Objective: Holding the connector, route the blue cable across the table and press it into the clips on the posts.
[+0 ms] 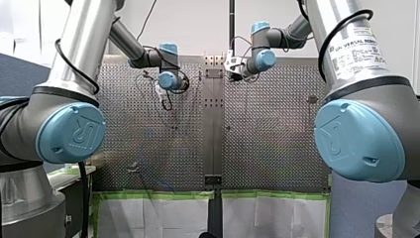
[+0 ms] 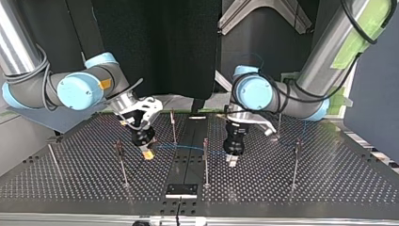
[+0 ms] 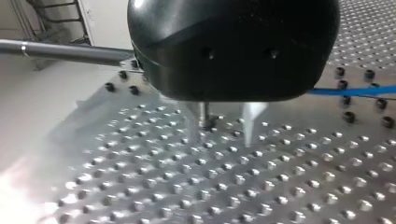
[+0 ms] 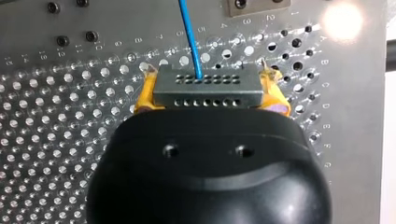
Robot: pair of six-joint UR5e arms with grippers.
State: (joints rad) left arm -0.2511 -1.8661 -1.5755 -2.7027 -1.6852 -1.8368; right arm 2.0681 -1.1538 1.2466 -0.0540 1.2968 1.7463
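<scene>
Blue cable (image 4: pixel 191 42), thin, smooth, boxy grey connector (image 4: pixel 205 91) clamped in my right gripper (image 4: pixel 208 77)

The connector (image 4: pixel 205 88) is a small grey block with two rows of little holes across its face. It lies crosswise, clamped between the yellow pads (image 4: pixel 144 95) of my right gripper (image 4: pixel 208 77). The blue cable (image 4: pixel 190 37), thin and smooth, leaves the middle of the connector's far face and runs straight ahead of that gripper. In the top view it stretches roughly level past two thin upright posts (image 2: pixel 205 160) towards my left gripper (image 2: pixel 231 161) and passes beside it, outside its fingers. Whether it is pressed into either post cannot be told.
</scene>
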